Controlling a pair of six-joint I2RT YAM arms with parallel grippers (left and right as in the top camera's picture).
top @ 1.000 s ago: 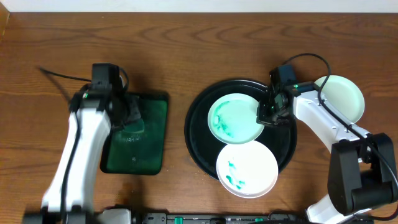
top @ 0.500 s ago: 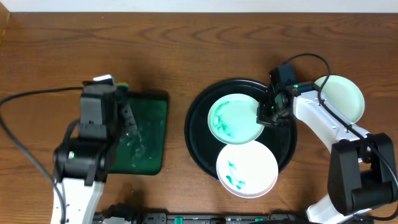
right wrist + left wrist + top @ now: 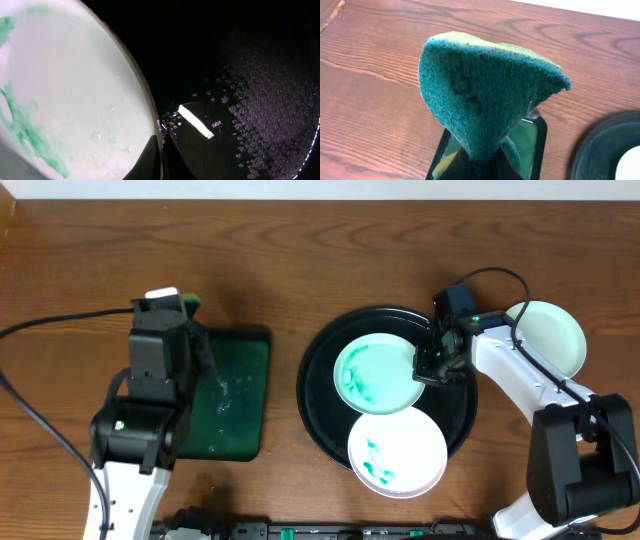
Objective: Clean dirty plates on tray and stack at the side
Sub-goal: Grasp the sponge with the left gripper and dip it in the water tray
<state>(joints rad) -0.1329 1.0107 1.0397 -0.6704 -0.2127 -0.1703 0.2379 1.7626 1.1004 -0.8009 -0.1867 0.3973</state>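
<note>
Overhead, brown wood-grain table (image 3: 300, 260), black tray (image 3: 460, 415) on it, white wall (image 3: 320, 188) behind

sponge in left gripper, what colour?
Sponge: dark green scouring face, yellow-green edge on top. Clearest in the left wrist view.

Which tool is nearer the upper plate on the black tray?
Right. The right tool is clamped on the right rim of the upper plate. The left tool holds a sponge above the green tray, far to the plate's left.
</note>
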